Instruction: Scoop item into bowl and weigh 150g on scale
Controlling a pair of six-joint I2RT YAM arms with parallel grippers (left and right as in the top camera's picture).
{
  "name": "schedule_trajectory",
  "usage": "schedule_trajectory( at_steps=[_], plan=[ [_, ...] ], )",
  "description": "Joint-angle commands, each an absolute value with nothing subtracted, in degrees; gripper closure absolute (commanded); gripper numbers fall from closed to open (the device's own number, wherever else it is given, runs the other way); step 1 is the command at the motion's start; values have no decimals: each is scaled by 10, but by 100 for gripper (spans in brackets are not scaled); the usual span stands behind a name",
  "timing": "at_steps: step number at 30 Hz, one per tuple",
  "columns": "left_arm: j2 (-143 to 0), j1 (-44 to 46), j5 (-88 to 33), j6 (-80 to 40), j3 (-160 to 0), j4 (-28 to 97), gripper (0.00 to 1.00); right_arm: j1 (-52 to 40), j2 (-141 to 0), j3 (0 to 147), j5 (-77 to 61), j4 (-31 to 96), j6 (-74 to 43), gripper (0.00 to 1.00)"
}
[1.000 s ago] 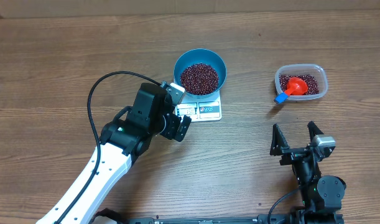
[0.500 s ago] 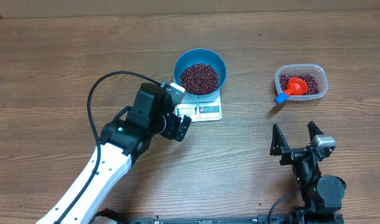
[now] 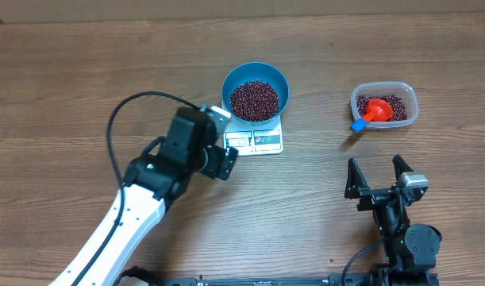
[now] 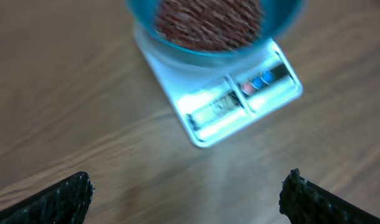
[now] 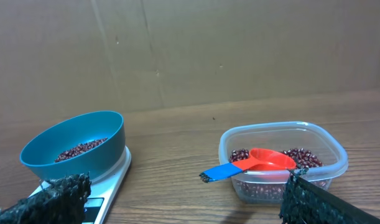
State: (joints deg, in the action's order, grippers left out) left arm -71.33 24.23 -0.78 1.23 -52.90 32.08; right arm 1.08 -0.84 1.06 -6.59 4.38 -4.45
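Looks like the weighing check: the bowl [image 3: 255,93] w/ beans [image 3: 254,101] sits on the scale [image 3: 258,141], mid desk toward the far edge. The scoop [image 3: 375,110] lies in the container [image 3: 384,104], nearer the right edge. Left end effector [image 4: 186,202] and right end effector [image 3: 376,173] are both spread, empty. Next, I think: read the display, add beans if short. Display and labels are too blurred to read.

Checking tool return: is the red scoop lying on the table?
No, the red scoop rests inside the clear plastic container of beans.
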Motion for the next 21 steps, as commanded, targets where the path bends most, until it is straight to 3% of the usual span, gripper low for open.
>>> schedule_trajectory(
  at_steps=[1, 9, 14, 21],
  plan=[
    [-637, 173, -23, -8, -500, 294, 0, 8, -2, 4, -60, 43, -45, 0],
    [-437, 15, -127, -1, -331, 130, 1, 8, -2, 4, -60, 43, -45, 0],
    [-312, -10, -111, 3, -220, 34, 1, 8, -2, 4, -60, 43, -45, 0],
    [-171, -12, -84, 41, -120, 13, 1, 8, -2, 4, -60, 43, -45, 0]
  ],
)
